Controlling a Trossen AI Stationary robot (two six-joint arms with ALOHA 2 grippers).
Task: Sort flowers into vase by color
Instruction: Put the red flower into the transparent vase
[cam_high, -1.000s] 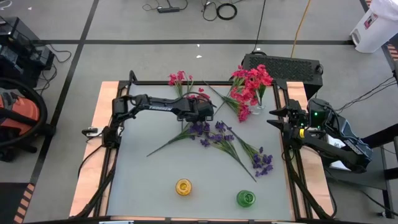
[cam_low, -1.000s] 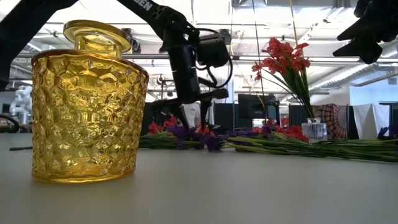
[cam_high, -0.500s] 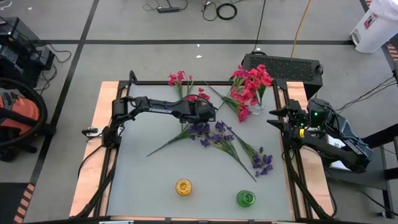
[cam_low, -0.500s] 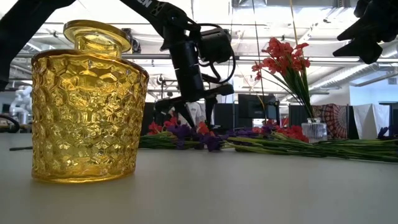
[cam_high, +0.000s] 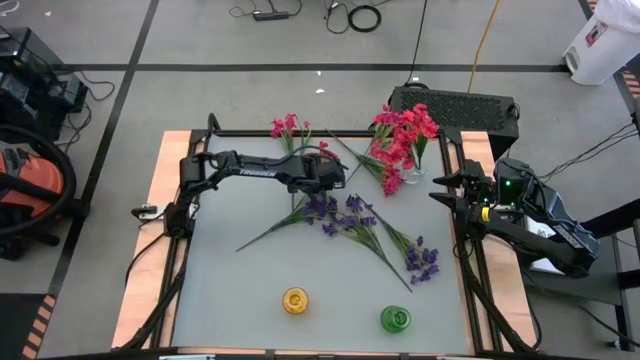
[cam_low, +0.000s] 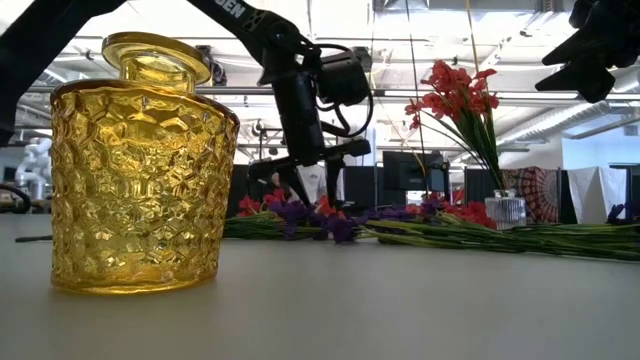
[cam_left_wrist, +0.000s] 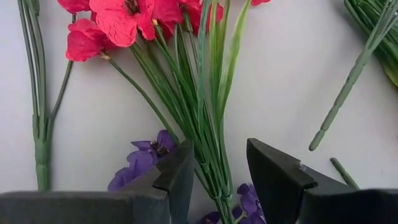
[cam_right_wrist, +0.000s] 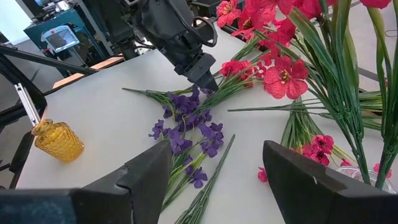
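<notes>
My left gripper (cam_high: 328, 178) is open low over the far middle of the table. Its fingers stand on either side of the green stems (cam_left_wrist: 210, 124) of a red sprig (cam_high: 321, 150) that lies flat on the table, with purple blossoms (cam_left_wrist: 148, 154) beside it. More purple sprigs (cam_high: 345, 212) lie across the table's middle. Another red sprig (cam_high: 289, 126) lies at the far edge. A bunch of red flowers (cam_high: 403, 135) stands with its stems in a clear vase (cam_low: 505, 208). My right gripper (cam_right_wrist: 214, 162) waits open over the table's right edge.
A yellow glass vase (cam_high: 295, 300) and a green vase (cam_high: 395, 319) stand near the table's near edge, with bare table between them and the flowers. A further purple sprig (cam_high: 422, 262) lies toward the right. Loose green stems (cam_left_wrist: 354, 74) lie near the red sprig.
My left gripper has kept about the same height over the flowers lying at the far middle of the table and stays open. The flowers lie where they were.
</notes>
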